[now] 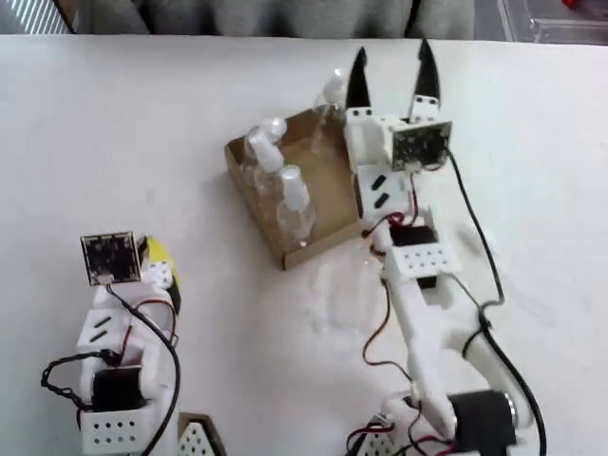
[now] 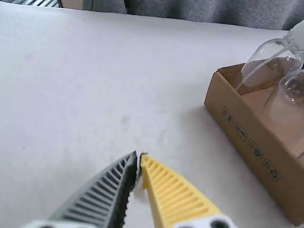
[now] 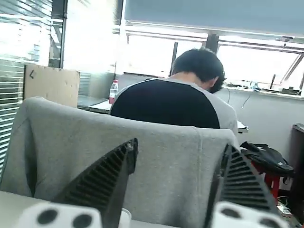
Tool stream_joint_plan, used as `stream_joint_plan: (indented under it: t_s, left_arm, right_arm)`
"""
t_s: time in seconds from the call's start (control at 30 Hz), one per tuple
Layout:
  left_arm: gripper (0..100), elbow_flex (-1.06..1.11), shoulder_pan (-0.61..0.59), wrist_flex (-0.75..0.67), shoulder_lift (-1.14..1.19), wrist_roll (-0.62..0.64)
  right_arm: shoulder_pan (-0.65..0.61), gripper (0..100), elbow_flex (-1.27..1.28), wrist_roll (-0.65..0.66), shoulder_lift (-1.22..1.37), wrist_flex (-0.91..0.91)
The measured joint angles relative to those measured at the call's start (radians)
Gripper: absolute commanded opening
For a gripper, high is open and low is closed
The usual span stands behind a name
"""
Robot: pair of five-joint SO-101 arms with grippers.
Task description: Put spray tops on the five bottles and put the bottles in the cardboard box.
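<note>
Cardboard box (image 1: 318,247) holding 4 visible spray-topped bottles (image 1: 294,204); right hand (image 1: 391,71) spread apart at far-right corner; left hand (image 2: 138,161) pinched together.

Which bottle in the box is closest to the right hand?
The bottle at the far corner of the cardboard box, just beside the open right hand; the other bottles stand farther from it.
</note>
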Motion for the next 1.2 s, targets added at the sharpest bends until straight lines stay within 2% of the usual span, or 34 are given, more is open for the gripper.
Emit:
stream_joint_plan:
  t_s: [0.17, 0.4, 0.5, 0.63, 0.9, 1.03, 1.1, 1.2]
  left_arm:
    - [2, 0.0, 0.0, 0.0, 0.0, 0.0]
    - [2, 0.0, 0.0, 0.0, 0.0, 0.0]
    - [2, 0.0, 0.0, 0.0, 0.0, 0.0]
    - [2, 0.0, 0.0, 0.0, 0.0, 0.0]
    - [2, 0.0, 0.0, 0.0, 0.0, 0.0]
    - [2, 0.0, 0.0, 0.029, 0.0, 0.0]
    - [2, 0.0, 0.0, 0.041, 0.0, 0.0]
    - [2, 0.0, 0.0, 0.043, 0.0, 0.0]
  right_arm:
    - [0.094, 24.1, 0.13, 0.0, -0.169, 0.066]
    - [0.204, 23.8, 0.295, 0.0, -0.431, 0.269]
    - [0.25, 17.0, 0.354, 0.0, -0.551, 0.385]
    - [0.299, 1.5, 0.391, 0.0, -0.732, 0.612]
    - [0.301, 5.1, 0.391, 0.0, -1.083, 1.185]
    - [0.262, 5.6, 0.391, 0.0, -1.172, 1.447]
    - [0.252, 5.6, 0.391, 0.0, -1.174, 1.564]
    - [0.259, 5.6, 0.391, 0.021, -1.165, 1.633]
